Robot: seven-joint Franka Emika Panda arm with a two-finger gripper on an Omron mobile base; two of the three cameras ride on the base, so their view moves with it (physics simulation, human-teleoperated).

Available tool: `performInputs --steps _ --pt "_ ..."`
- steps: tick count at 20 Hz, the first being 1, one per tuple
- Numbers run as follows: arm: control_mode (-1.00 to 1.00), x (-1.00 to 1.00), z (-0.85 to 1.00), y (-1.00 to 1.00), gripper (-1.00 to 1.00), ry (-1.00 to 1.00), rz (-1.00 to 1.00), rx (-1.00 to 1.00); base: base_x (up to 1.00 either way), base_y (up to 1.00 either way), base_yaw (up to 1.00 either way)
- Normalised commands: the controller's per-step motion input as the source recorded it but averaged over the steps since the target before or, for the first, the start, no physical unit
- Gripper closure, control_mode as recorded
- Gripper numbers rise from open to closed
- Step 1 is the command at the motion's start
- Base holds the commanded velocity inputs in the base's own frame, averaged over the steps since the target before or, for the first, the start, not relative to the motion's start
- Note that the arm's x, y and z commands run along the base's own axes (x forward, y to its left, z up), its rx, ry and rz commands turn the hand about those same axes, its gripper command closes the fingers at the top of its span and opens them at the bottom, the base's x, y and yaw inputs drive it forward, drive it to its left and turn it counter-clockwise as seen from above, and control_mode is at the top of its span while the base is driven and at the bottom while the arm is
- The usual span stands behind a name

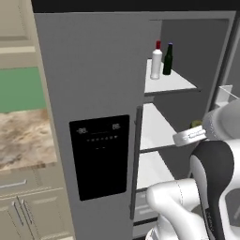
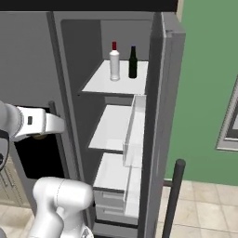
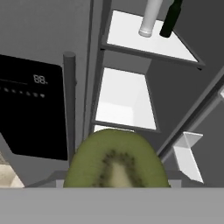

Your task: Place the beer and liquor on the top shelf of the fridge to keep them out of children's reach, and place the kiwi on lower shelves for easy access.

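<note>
Both bottles stand on the top shelf (image 2: 104,83): the liquor (image 2: 114,62) at about 9 o'clock of the beer (image 2: 133,62), close together. The bottle steps look done; the kiwi step is in hand. The kiwi (image 3: 117,159) sits right at the gripper (image 3: 117,183), at 6 o'clock in the hand view, cut face toward the camera, apparently clamped between the jaws though the tips are hidden. The lower shelves (image 3: 124,98) lie ahead at 12 o'clock, inside the open fridge (image 1: 93,70). Next, I judge, the hand must reach forward past the door edge and set the fruit down there.
</note>
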Motion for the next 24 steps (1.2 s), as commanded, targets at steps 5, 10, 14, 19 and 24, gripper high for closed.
performInputs --steps 5,10,14,19,24 --pt "1.00 0.00 0.00 0.00 1.00 0.00 0.00 0.00 0.27 -0.36 0.14" --pt "1.00 0.00 0.00 0.00 1.00 0.00 0.00 0.00 0.27 -0.33 0.14" --pt "1.00 0.00 0.00 0.00 1.00 0.00 0.00 0.00 0.25 -0.34 0.14" --pt "1.00 0.00 0.00 0.00 1.00 0.00 0.00 0.00 0.20 -0.33 0.12" --pt "-1.00 0.18 -0.11 -0.01 1.00 0.00 0.03 0.00 0.10 -0.07 0.04"
